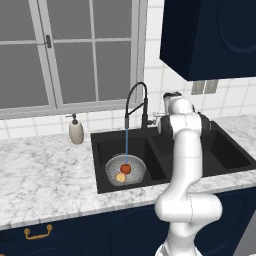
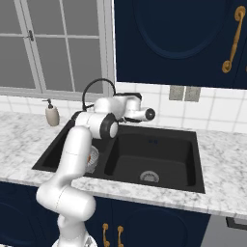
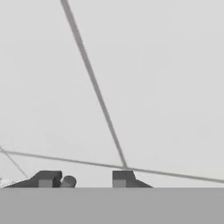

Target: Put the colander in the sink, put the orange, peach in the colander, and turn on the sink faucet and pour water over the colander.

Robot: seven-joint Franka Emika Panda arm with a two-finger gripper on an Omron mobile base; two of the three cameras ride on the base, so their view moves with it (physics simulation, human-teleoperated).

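My gripper (image 3: 83, 179) faces pale wall tiles, jaws parted and empty. The colander (image 1: 125, 170) sits in the sink's (image 1: 100, 150) left basin, holding the orange (image 1: 126, 169) and peach (image 1: 121, 177) under the faucet's (image 1: 136, 102) stream; my arm hides most of it from the right.

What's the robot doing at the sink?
It's washing fruit. The colander sits in the left basin of the sink, with the orange and the peach inside. The faucet is on, and a thin stream of water falls right onto the fruit. The robot's hand is up behind the sink by the faucet's base, near the tiled wall. Its gripper looks open and holds nothing.
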